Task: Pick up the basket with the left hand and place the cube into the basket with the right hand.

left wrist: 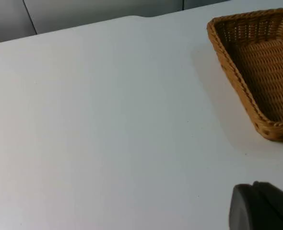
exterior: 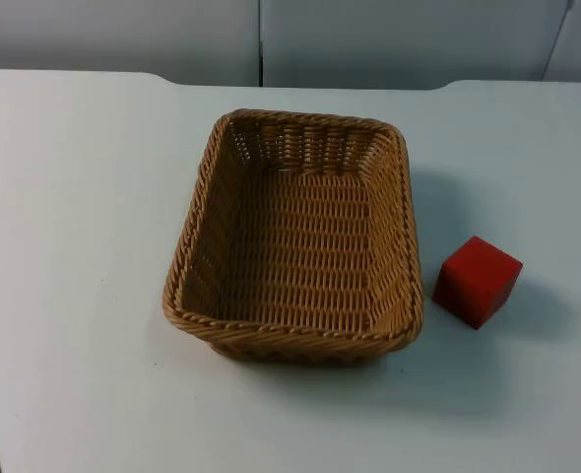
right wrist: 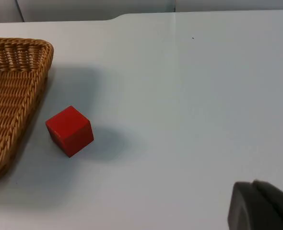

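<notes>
Basket (exterior: 295,330) beside red cube (exterior: 477,280).

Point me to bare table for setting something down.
Free: the table left of the basket, the strip in front of it, and the stretch right of the red cube. Tight: the narrow gap between basket and cube.

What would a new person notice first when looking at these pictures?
The eye goes first to the brown wicker basket, which sits empty in the middle of the white table. Next comes the bright red cube, standing on the table just beside the basket's right side, apart from it. Neither is held yet: a black fingertip of the left pincer and one of the right pincer stay back from them.
</notes>
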Controlling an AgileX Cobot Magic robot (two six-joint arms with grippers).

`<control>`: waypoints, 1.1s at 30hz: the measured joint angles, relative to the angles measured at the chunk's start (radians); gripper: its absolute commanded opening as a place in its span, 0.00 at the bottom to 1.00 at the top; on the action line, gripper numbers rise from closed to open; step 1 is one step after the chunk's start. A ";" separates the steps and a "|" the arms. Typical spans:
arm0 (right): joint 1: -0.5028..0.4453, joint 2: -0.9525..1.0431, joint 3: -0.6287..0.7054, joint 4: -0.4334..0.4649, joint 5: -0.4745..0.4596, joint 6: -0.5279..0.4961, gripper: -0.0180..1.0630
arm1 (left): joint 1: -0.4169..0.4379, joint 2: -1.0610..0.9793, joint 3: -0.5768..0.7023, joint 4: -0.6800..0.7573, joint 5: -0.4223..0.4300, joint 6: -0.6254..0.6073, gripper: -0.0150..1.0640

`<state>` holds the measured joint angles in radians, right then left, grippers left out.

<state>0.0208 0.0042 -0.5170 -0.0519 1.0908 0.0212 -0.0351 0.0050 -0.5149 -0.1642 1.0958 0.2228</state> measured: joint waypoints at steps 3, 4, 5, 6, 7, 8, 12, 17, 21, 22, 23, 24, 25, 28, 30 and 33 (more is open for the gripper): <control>0.000 0.000 0.000 0.000 0.000 0.000 0.01 | 0.000 -0.001 0.000 -0.012 -0.003 -0.014 0.01; 0.000 0.000 0.000 0.000 0.000 0.000 0.01 | 0.000 -0.001 -0.004 -0.036 -0.013 -0.033 0.01; 0.000 0.000 0.000 0.000 0.000 0.000 0.01 | 0.000 0.012 -0.019 -0.084 -0.027 -0.044 0.01; 0.000 0.000 0.000 0.000 0.000 0.000 0.01 | 0.000 0.047 -0.039 -0.156 -0.044 -0.042 0.01; 0.000 0.000 0.000 0.000 0.000 0.000 0.01 | 0.000 0.096 -0.068 -0.224 -0.055 -0.021 0.01; 0.000 0.000 0.000 0.000 0.000 0.000 0.01 | 0.000 0.096 -0.068 -0.224 -0.055 -0.021 0.01; 0.000 0.000 0.000 0.000 0.000 0.000 0.01 | 0.000 0.511 -0.178 -0.465 -0.039 0.172 0.02; 0.000 0.000 0.000 0.000 0.000 0.000 0.01 | 0.000 0.909 -0.216 -0.627 -0.033 0.359 0.20; 0.000 0.000 0.000 0.000 0.000 0.000 0.01 | 0.000 1.219 -0.252 -0.808 -0.033 0.524 0.58; 0.000 0.000 0.000 0.000 0.000 0.000 0.01 | 0.000 1.219 -0.252 -0.808 -0.033 0.524 0.68; 0.000 0.000 0.000 0.000 0.000 0.000 0.01 | 0.000 1.303 -0.268 -0.835 -0.037 0.553 0.68; 0.000 0.000 0.000 0.000 0.000 0.000 0.01 | 0.000 1.382 -0.293 -0.847 -0.042 0.568 0.72; 0.000 0.000 0.000 0.000 0.000 0.000 0.01 | 0.000 1.444 -0.322 -0.851 -0.056 0.580 0.72; 0.000 0.000 0.000 0.000 0.000 0.000 0.01 | 0.000 1.582 -0.385 -0.843 -0.087 0.589 0.72; 0.000 0.000 0.000 0.000 0.000 0.000 0.01 | 0.000 1.724 -0.477 -0.824 -0.126 0.589 0.72; 0.000 0.000 0.000 0.000 0.000 0.000 0.01 | 0.000 1.820 -0.543 -0.817 -0.145 0.589 0.72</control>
<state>0.0208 0.0042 -0.5170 -0.0519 1.0908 0.0212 -0.0351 1.8250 -1.0583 -0.9811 0.9510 0.8119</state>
